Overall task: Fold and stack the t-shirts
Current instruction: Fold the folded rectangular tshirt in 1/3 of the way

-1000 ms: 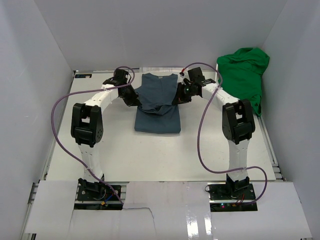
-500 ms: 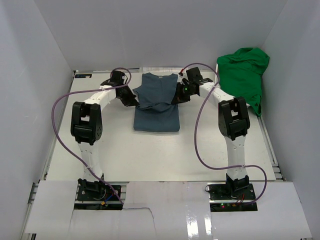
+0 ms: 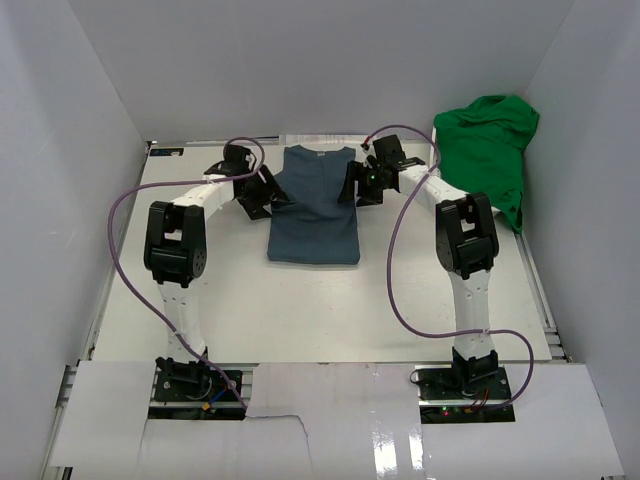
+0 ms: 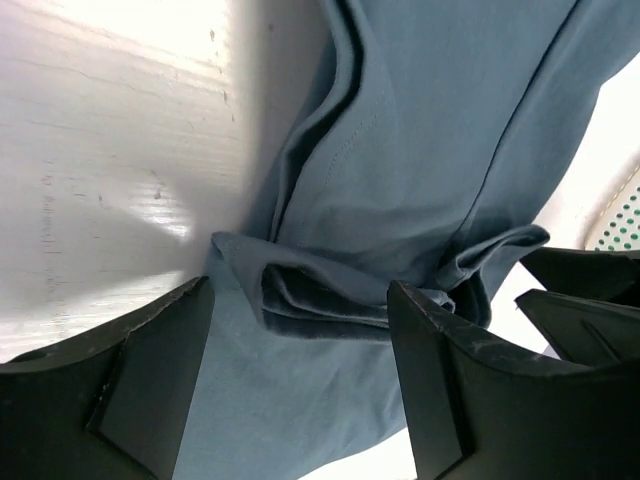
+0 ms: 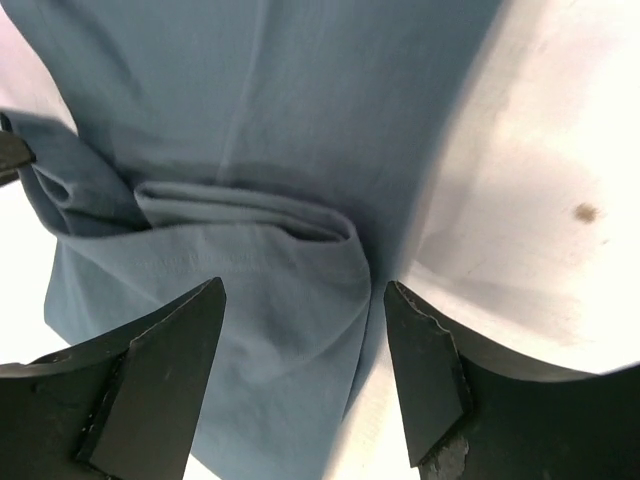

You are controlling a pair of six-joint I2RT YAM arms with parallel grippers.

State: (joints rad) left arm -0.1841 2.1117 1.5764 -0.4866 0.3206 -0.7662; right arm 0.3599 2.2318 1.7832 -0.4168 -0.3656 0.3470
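The slate-blue t-shirt (image 3: 314,210) lies at the table's middle back, its sides folded inward into a narrow rectangle. My left gripper (image 3: 271,194) hovers at its left edge, jaws open; the left wrist view shows a folded sleeve roll of the blue t-shirt (image 4: 330,300) lying loose just beyond the open left gripper (image 4: 300,375). My right gripper (image 3: 357,187) is at the shirt's right edge, also open. In the right wrist view the blue t-shirt (image 5: 260,260) lies between the right gripper's open jaws. The green t-shirt (image 3: 487,150) is heaped at the back right.
White walls close in the table on three sides. A white lattice basket (image 4: 622,212) shows at the right edge of the left wrist view. Purple cables (image 3: 398,260) loop off both arms. Bare table (image 3: 320,310) lies in front of the blue shirt.
Both grippers have opened and let go of the blue shirt's bunched folds. The cloth still has a loose fold across its middle, and both grippers sit about as far apart as before at the shirt's edges.
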